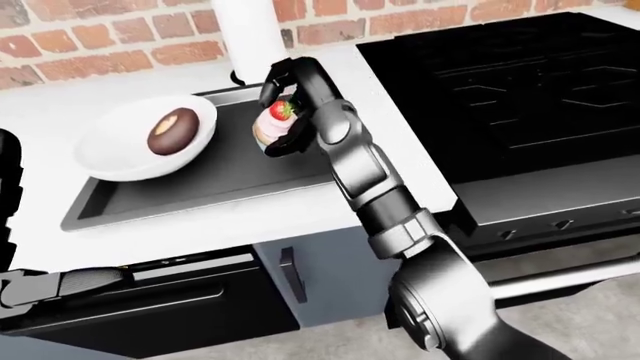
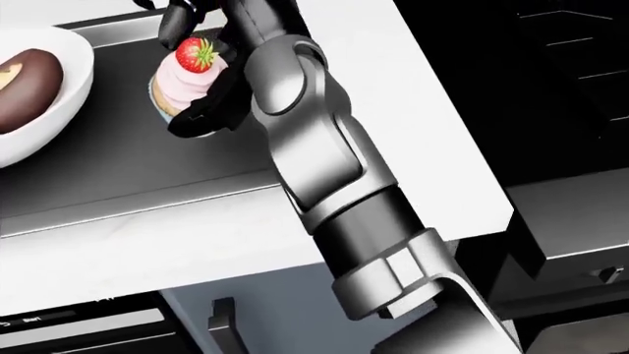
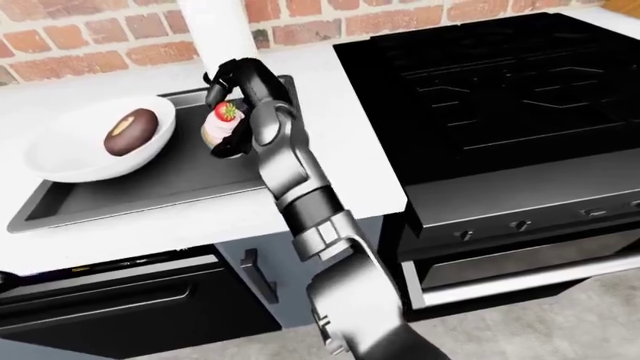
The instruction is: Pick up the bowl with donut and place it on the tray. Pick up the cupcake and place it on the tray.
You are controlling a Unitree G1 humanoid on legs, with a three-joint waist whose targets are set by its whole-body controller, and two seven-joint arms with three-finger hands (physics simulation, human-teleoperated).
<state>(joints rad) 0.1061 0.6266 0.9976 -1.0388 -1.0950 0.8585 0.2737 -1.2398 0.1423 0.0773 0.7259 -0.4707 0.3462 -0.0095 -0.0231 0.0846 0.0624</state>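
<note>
Home kitchen, simulator render. Red brick wall runs along the top edge of the left-eye view, with a white counter below it and a black stove with cast grates set flush on the right. Under the counter: a dark built-in appliance and a grey cabinet door with a handle.

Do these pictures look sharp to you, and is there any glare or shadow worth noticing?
Left-eye view: sharp all over, soft even light, faint shadow under the bowl on the tray. Head view: tilted close-up, the arm shows bright sheen, the cupcake is crisp in the right hand. Right-eye view: the stove is very dark, with little detail.
</note>
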